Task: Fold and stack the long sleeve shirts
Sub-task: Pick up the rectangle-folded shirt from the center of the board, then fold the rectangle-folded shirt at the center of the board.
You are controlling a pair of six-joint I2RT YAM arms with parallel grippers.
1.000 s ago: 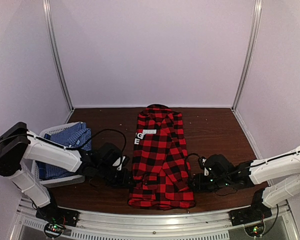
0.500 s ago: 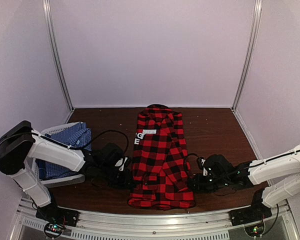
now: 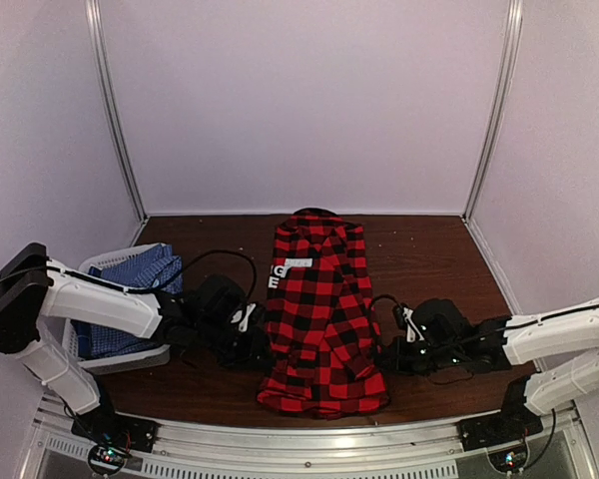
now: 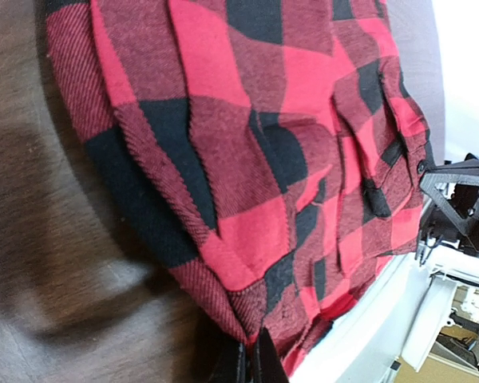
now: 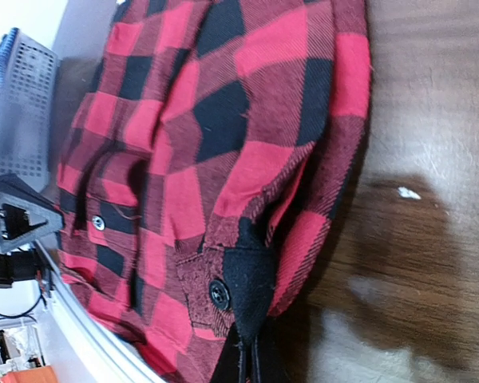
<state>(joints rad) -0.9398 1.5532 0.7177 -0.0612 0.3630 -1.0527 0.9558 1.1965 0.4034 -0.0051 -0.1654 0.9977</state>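
Two white letters, G over E, showed on the plaid shirt [image 3: 319,309] beside a white patch [image 3: 298,262], whose print was unreadable. It lay lengthwise mid-table [image 3: 429,259], with bare wood on both sides. The left gripper [image 4: 251,353] and right gripper [image 5: 244,351] each pinched its side edges near the hem. Both wrist views showed a cuff button [image 5: 218,294]. The blue check shirt [image 3: 130,284] sat in the basket [image 3: 98,263].

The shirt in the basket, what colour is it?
The shirt is blue, finely checked; top view shows it best.
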